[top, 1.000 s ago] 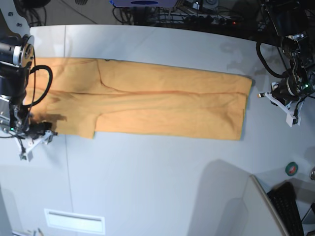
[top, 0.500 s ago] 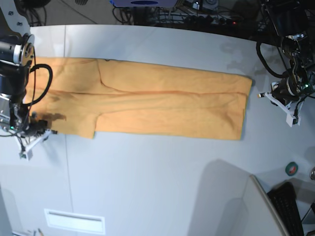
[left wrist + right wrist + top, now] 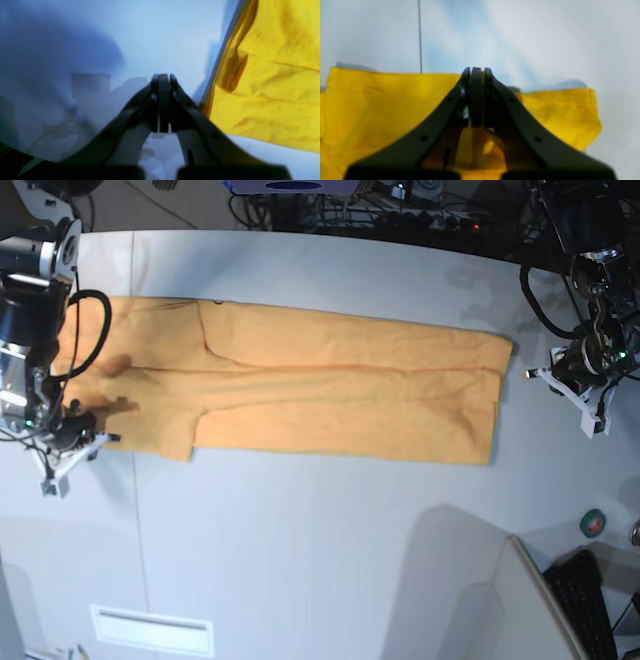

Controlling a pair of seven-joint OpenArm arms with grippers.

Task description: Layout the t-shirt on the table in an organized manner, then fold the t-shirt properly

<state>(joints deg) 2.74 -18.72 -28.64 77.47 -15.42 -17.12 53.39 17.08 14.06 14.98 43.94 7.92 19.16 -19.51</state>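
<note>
T-shirt (image 3: 340,395) is lying as a long orange-yellow band across the upper middle of the base view, already folded lengthwise on the white counter (image 3: 320,550). It looks light, limp and thin to me, the sort of cloth that sags and creases if lifted by one point, so corners and doubled hems seem the sensible places to pinch. At the left edge of that view the right gripper (image 3: 62,458) is sitting at the shirt's lower-left corner; at the right edge the left gripper (image 3: 575,392) is hanging just beside the far end, apart from the cloth. No containers are showing anywhere.

Looking at the left wrist view, the fingers (image 3: 163,100) are pressing together with nothing between them, over bare counter, while the shirt's layered edge is filling the right side of the frame.

Looking at the right wrist view, the fingers (image 3: 476,97) are clenching together low over the yellow cloth. A sliver of yellow is showing between them, so they seem to be pinching the fabric edge, though the blur is leaving me unsure.
</note>
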